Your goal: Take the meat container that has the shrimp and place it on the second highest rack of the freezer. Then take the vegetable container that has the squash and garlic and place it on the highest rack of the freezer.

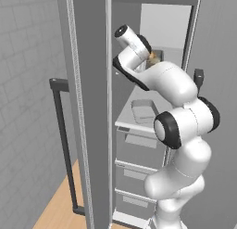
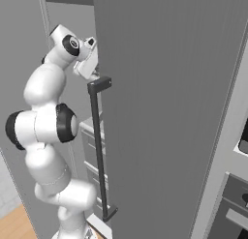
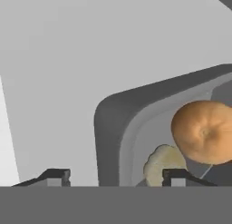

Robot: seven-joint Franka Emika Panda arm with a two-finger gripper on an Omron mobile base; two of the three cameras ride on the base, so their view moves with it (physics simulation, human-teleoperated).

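Nearest the hand camera, the end effector (image 3: 112,177) stands with its two dark tips wide apart and nothing between them. Its right tip overlaps the grey vegetable container (image 3: 118,128), whose near rounded corner sits just ahead; beyond that tip lie the pale garlic (image 3: 162,163) and, further right, the orange squash (image 3: 205,131). The container rests on the white highest rack (image 3: 50,82), so the second placement looks done and the hand has let go. Next comes a downward tip of the hand, still in the freezer (image 1: 90,107) at the container. Room is tight: door edges on both sides, and the meat container (image 1: 142,110) on the second highest rack (image 1: 124,121) below.
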